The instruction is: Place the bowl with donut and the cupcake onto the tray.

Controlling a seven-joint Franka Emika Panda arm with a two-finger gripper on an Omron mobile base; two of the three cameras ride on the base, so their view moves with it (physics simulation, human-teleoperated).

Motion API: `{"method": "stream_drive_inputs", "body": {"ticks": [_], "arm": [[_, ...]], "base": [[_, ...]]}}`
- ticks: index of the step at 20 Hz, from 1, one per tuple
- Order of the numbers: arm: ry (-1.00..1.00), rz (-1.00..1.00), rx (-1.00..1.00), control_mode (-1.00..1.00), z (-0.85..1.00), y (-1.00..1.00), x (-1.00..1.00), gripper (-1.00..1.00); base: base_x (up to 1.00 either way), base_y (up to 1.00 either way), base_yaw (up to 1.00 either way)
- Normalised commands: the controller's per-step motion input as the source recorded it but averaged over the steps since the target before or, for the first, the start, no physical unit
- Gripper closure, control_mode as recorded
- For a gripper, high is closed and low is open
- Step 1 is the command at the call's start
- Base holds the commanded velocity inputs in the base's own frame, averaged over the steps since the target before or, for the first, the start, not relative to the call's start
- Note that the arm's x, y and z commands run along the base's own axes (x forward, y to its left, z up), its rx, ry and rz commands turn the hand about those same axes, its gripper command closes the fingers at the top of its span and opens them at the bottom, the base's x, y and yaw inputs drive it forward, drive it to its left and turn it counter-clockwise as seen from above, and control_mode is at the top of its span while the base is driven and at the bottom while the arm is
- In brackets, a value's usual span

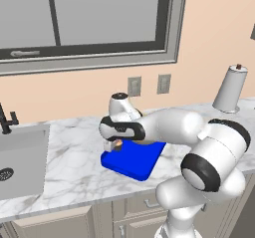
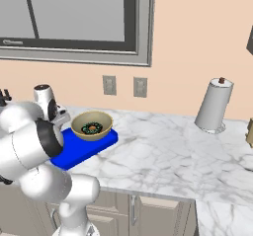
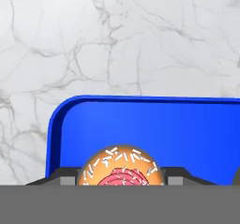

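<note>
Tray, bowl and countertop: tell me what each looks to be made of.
Tray: probably plastic; uniform bright blue, smooth, rounded corners and a moulded raised rim, little gloss.
Bowl: possibly glazed ceramic or plastic; even tan outside and inside, smooth thick rim. The look leaves it open.
Countertop: marble or a marble-look stone; white with grey branching veins, smooth flat finish.

Smooth blue tray (image 3: pixel 140 124), veined marble counter (image 3: pixel 117 40)
</note>
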Motion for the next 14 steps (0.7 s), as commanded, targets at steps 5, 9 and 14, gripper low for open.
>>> {"method": "stream_drive_inputs", "body": {"ticks": [5, 9, 14], "arm": [[0.00, 0.00, 0.00, -1.00, -0.15, -0.32, -0.11, 1.00], [0.00, 0.00, 0.00, -1.00, -0.16, -0.19, -0.08, 1.00], [0.00, 0.00, 0.00, -1.00, -0.11, -0.08, -0.03, 1.00]], "base": [[0.00, 0.00, 0.00], [0.00, 0.00, 0.00], [0.00, 0.00, 0.00]]}}
